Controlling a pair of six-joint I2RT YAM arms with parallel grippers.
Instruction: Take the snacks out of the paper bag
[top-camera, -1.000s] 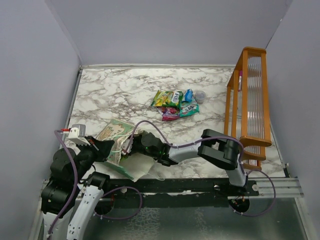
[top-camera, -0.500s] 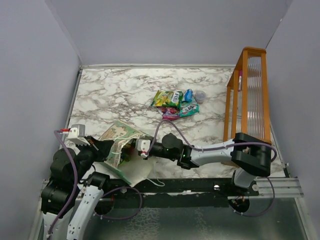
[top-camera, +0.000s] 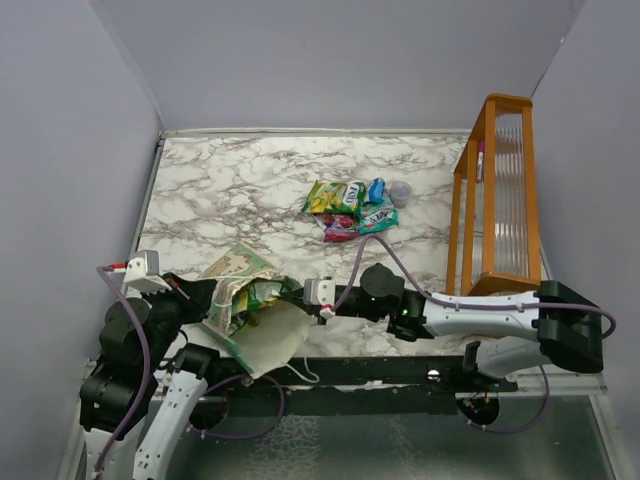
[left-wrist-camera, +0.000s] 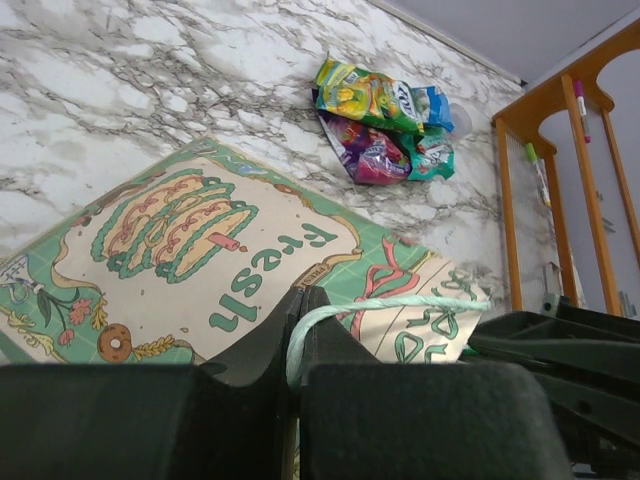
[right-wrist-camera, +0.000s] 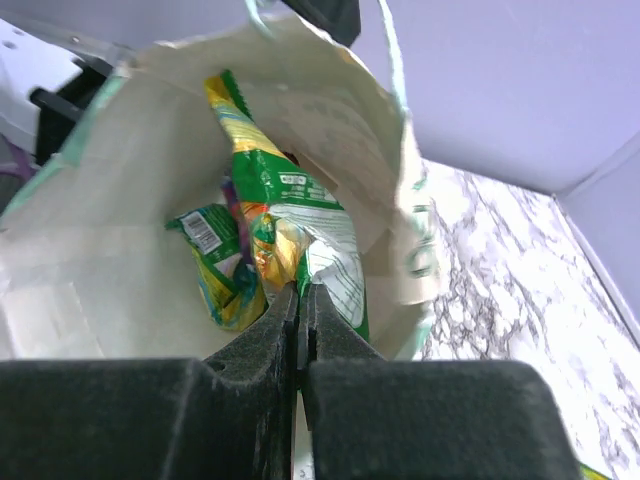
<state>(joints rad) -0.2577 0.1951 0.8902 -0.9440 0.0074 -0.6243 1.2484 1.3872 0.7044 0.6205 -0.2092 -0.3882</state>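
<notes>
The paper bag (top-camera: 236, 272) lies on its side at the near left, its white inside open toward the right. My left gripper (top-camera: 207, 298) is shut on its pale string handle (left-wrist-camera: 300, 330), with the bag's cream patterned front (left-wrist-camera: 220, 250) below it. My right gripper (top-camera: 284, 293) is at the bag's mouth, shut on the edge of a green-yellow snack packet (right-wrist-camera: 290, 215) that reaches into the bag. Another yellow-green packet (right-wrist-camera: 215, 255) lies inside beside it. A pile of snacks (top-camera: 350, 208) lies on the table farther back, and it also shows in the left wrist view (left-wrist-camera: 385, 120).
A small clear cup (top-camera: 400, 192) stands just right of the snack pile. The orange wooden rack (top-camera: 497, 200) stands along the right edge. The marble table (top-camera: 230, 180) is walled in grey on the left, back and right.
My right arm has drawn back to the right, from deep in the bag to its mouth, with the green packet in its jaws. The bag's mouth has opened wider. My left gripper keeps the handle.
</notes>
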